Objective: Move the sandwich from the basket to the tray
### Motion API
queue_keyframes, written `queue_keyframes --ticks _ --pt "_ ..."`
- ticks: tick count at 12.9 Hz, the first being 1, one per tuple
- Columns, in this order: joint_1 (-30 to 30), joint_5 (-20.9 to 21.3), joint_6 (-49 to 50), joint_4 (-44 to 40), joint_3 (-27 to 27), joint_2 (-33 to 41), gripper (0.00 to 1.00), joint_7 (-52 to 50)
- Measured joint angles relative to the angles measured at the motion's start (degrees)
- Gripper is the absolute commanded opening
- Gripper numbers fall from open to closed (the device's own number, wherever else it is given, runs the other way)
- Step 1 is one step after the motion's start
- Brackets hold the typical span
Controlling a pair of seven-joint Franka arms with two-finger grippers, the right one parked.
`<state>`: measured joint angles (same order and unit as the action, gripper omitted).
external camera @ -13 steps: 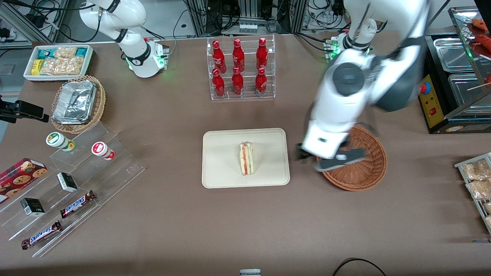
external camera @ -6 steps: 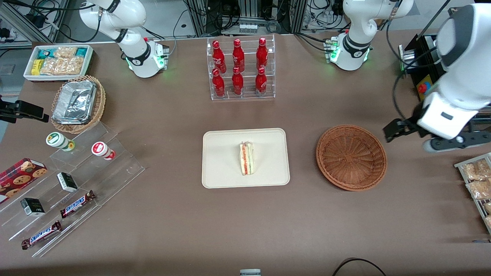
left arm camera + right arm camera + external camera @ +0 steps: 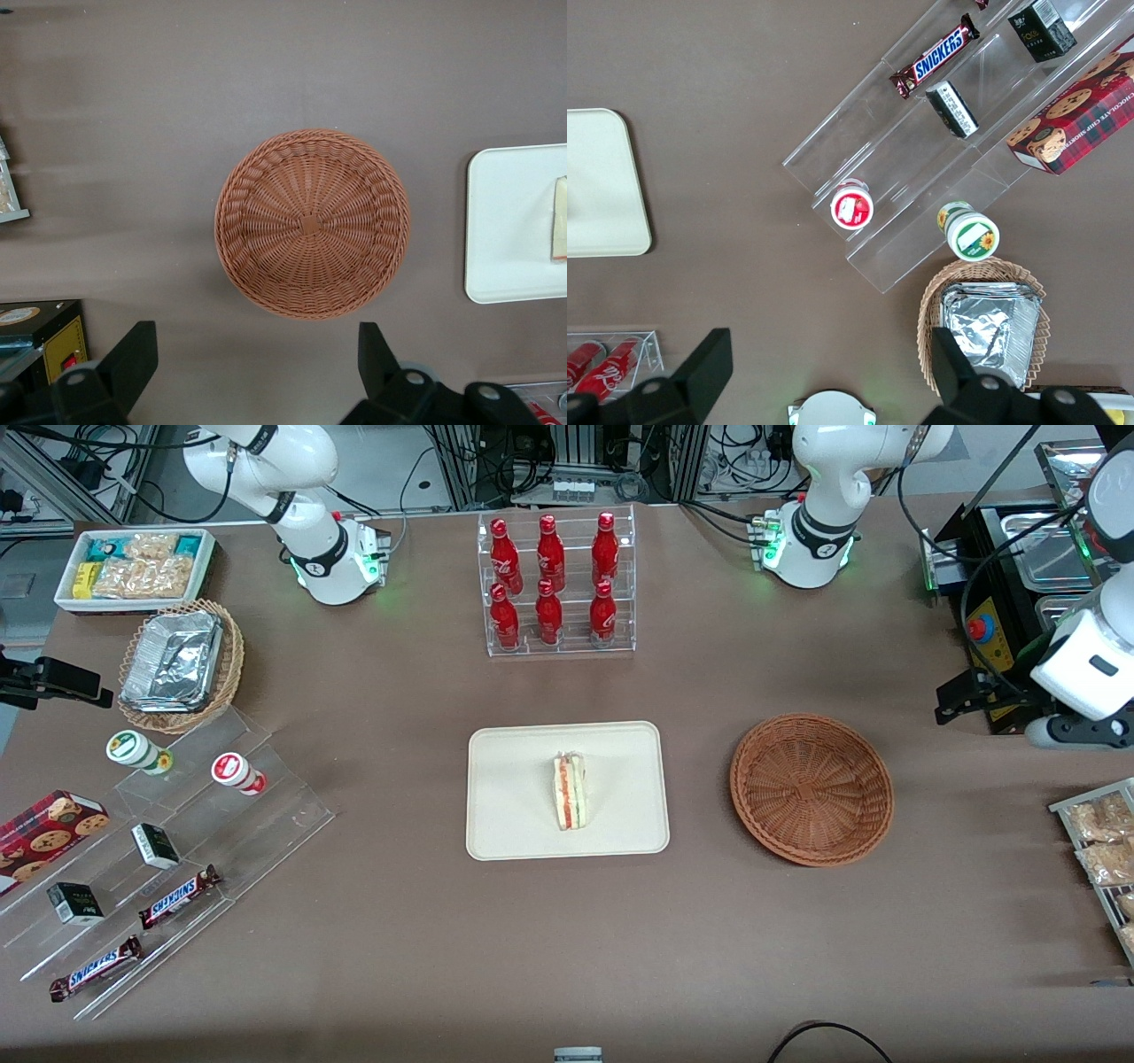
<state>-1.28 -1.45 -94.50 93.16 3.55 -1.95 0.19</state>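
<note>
The sandwich (image 3: 570,791) lies on the cream tray (image 3: 509,824) at the middle of the brown table (image 3: 567,939), its red-orange and green layers showing along one edge. The round wicker basket (image 3: 811,788) sits beside the tray, toward the working arm's end of the table, with nothing in it. The left arm's gripper (image 3: 974,700) hangs above the table near that end, well apart from the basket and farther from the front camera than it; in the left wrist view its two dark fingers (image 3: 133,356) stand wide apart with nothing between them, the basket (image 3: 312,223) in full view and only a sliver of the tray (image 3: 505,226) and sandwich (image 3: 560,220) visible.

Readable writing is confined to the parked arm's end: two bars marked SNICKERS (image 3: 177,896) rest on a clear stepped display (image 3: 266,815). The right wrist view adds a red plaid box (image 3: 1081,115) with cookies pictured on it. Six red bottles (image 3: 551,580) stand in a clear rack in the front view.
</note>
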Motion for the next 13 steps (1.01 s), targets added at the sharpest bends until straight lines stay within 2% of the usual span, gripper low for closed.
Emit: queue_keyframes --ticks 10,13 --pt "0.2 0.1 -0.2 -2.9 0.8 0.1 1.0 -0.8" --pt "0.2 1.6 1.0 -3.6 0.8 0.5 1.0 -1.0"
